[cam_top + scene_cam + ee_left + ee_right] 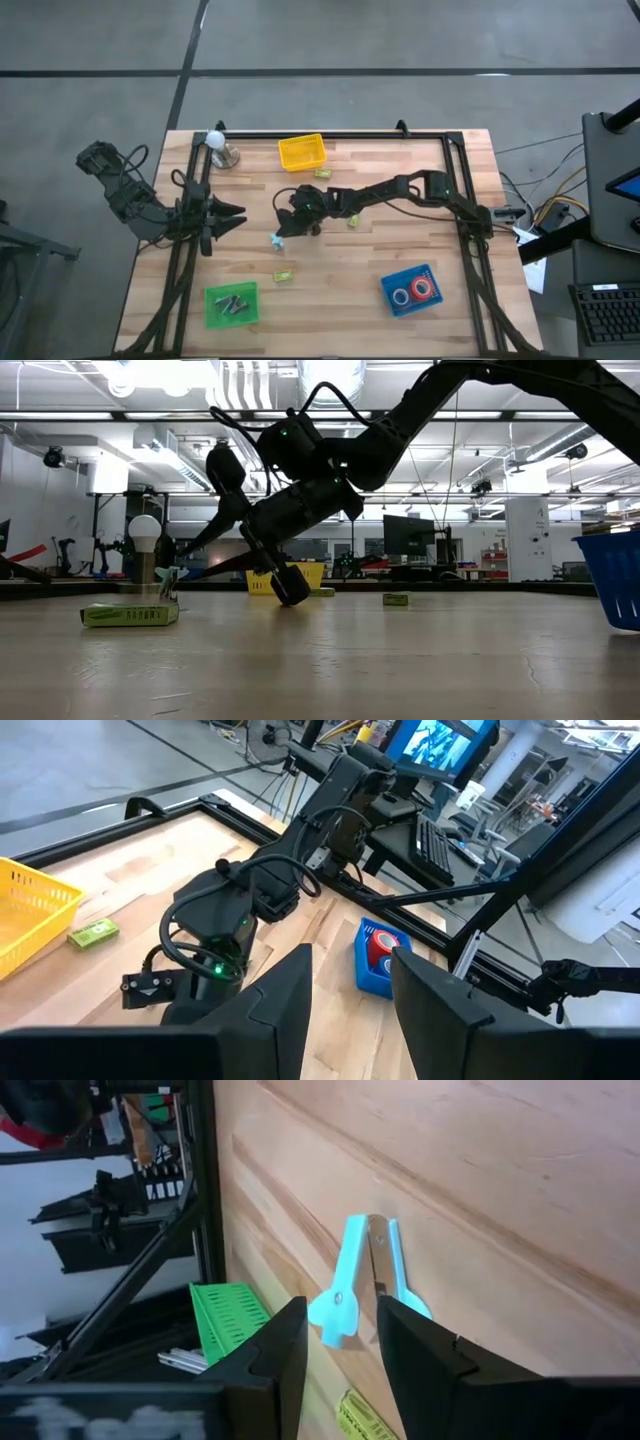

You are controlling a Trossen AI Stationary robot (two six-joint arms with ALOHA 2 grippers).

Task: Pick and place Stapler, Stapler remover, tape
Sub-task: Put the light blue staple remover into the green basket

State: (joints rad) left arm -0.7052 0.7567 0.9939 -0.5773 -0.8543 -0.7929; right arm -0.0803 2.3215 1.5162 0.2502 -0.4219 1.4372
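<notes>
The right claw, fingers parted and empty, hovers over the pale-blue stapler remover, needing descent and closure.

Overhead view straight down, low view level across table, wrist views close, only the right showing green tray.

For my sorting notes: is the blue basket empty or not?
Not empty: the blue basket holds one red and one pale tape roll, seen from above.
</notes>
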